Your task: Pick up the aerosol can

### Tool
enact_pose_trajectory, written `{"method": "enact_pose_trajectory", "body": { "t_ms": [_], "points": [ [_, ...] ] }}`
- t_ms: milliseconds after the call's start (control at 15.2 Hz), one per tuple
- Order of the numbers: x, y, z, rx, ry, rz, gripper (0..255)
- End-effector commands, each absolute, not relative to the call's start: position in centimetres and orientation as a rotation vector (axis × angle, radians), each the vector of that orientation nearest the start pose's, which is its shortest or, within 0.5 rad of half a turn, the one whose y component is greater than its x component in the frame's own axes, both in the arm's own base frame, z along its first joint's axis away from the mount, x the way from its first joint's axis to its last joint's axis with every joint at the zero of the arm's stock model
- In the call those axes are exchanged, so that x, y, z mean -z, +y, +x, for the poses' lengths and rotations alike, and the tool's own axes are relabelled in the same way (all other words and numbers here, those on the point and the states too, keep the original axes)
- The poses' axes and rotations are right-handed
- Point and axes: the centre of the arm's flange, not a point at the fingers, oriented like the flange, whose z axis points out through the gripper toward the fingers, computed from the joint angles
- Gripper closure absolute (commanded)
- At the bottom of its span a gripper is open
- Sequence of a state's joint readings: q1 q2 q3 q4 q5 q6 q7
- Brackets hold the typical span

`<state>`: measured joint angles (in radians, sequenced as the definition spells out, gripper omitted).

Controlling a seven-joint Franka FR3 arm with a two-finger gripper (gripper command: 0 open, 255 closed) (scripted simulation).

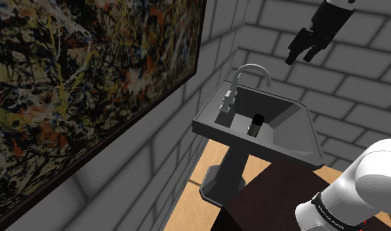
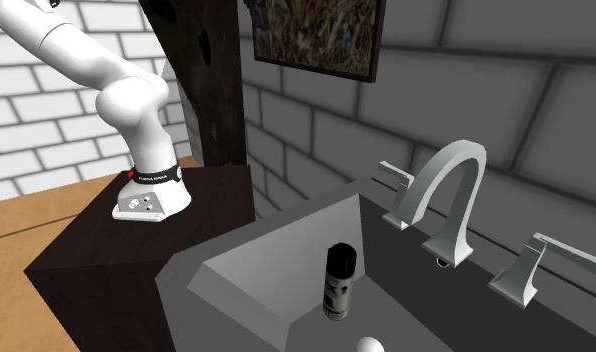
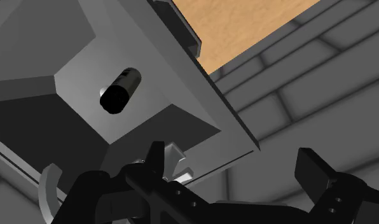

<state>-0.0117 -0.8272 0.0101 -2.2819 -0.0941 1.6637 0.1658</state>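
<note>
The black pincer (image 1: 300,58) hangs high above the sink (image 1: 253,140), tipped down toward it. Its two fingers (image 3: 156,156) stand wide apart with nothing between them. The white arm (image 1: 374,174) rises from the dark box stand (image 1: 266,203). The aerosol can (image 1: 255,125), with a black cap, stands up inside the grey sink bowl, well below the pincer and near the curved tap (image 1: 251,69). A big splashy painting (image 1: 76,85) hangs on the grey brick wall (image 1: 358,72). The floor (image 1: 199,167) is wood
</note>
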Motion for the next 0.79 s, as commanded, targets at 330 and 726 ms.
{"method": "enact_pose_trajectory", "body": {
  "t_ms": [330,726],
  "points": [
    [-60.0,-4.7,33.0,0.303,0.295,-3.189,0],
    [-54.0,-9.4,36.0,0.249,0.320,-3.180,0]
  ]
}}
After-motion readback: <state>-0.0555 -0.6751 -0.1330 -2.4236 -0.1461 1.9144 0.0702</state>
